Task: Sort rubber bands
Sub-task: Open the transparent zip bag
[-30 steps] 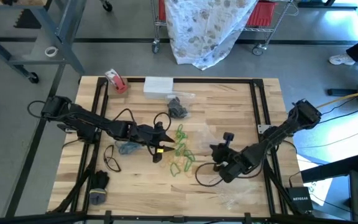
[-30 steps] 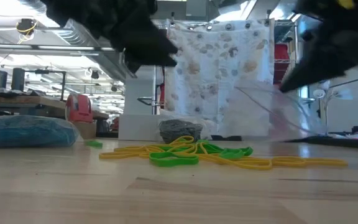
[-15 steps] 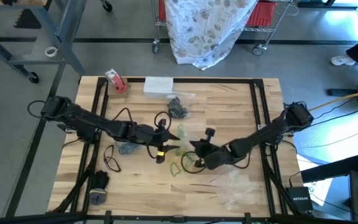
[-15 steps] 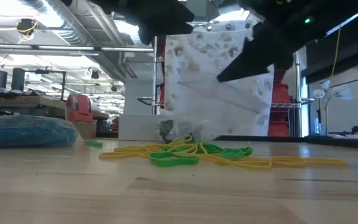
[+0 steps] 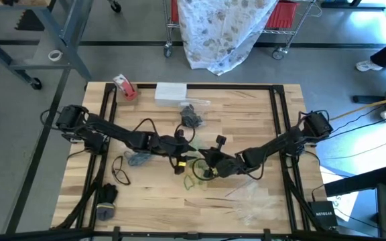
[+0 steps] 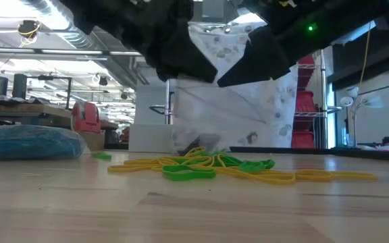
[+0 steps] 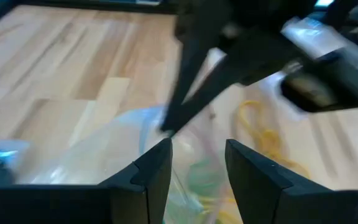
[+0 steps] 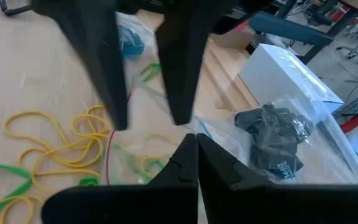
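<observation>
Rubber bands (image 6: 211, 169): loose tangle of yellow and green loops flat on the wooden table (image 5: 246, 110), middle of the top, a little toward the near edge. In the low view the tangle runs long and thin across the picture, green loops bunched at the centre, yellow strands trailing out both ways. Both grippers meet directly above it, neither touching the bands as far as the low view shows; there is clear air between the dark fingers and the pile. Between the two grippers hangs a clear plastic bag (image 6: 238, 121), thin and see-through, with the pile under and just in front of its lower edge. Right gripper (image 5: 210, 163): fingers pressed together; in the right wrist view they appear to pinch an edge of the clear film, though the film is too faint there to be sure of the contact. Left gripper (image 5: 179, 159): fingers apart with a narrow gap, and in the left wrist view the film (image 7: 185, 155) lies in and beyond that gap; I cannot tell whether it is gripped. The two tips are close together, left coming from the left side, right from the right, both about equally near the bands. Judgement: the coming move turns on the bag mouth relative to the pile straight below. Sorted already, by the look: a bag of blue bands (image 5: 138, 159) left of the pile, a bag of black ones (image 5: 191, 118) toward the far edge.
</observation>
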You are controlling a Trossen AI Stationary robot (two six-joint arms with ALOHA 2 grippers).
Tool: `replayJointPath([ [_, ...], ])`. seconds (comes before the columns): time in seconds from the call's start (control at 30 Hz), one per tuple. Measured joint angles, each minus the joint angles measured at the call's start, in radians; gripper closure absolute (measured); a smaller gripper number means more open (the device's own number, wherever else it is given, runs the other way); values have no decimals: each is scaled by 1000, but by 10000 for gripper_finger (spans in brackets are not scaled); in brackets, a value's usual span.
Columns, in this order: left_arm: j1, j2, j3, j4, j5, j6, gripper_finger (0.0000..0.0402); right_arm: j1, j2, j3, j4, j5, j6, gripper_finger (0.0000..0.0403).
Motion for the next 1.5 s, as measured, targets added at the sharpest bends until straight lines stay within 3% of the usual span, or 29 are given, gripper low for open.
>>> replayJointPath([
  [0.2,2,5,0,2,-86,92,258,2,0,0,0,0,0,403],
  [0.53,-7,5,0,12,-101,300,258,2,0,0,0,0,5,403],
  [0.73,-23,5,0,-3,-172,439,258,2,0,0,1,-8,13,403],
  [1.0,-10,30,0,2,-177,463,261,2,0,0,4,-37,19,403],
  [1.13,-6,42,0,5,-176,449,293,2,0,0,8,-53,20,403],
  [1.3,-6,43,0,0,-154,434,386,2,0,0,36,-53,29,403],
  [1.4,-8,43,0,-1,-176,398,395,2,-4,0,69,-29,63,400],
  [1.5,-20,20,-1,-46,-262,353,400,3,-40,-1,52,-26,66,379],
])
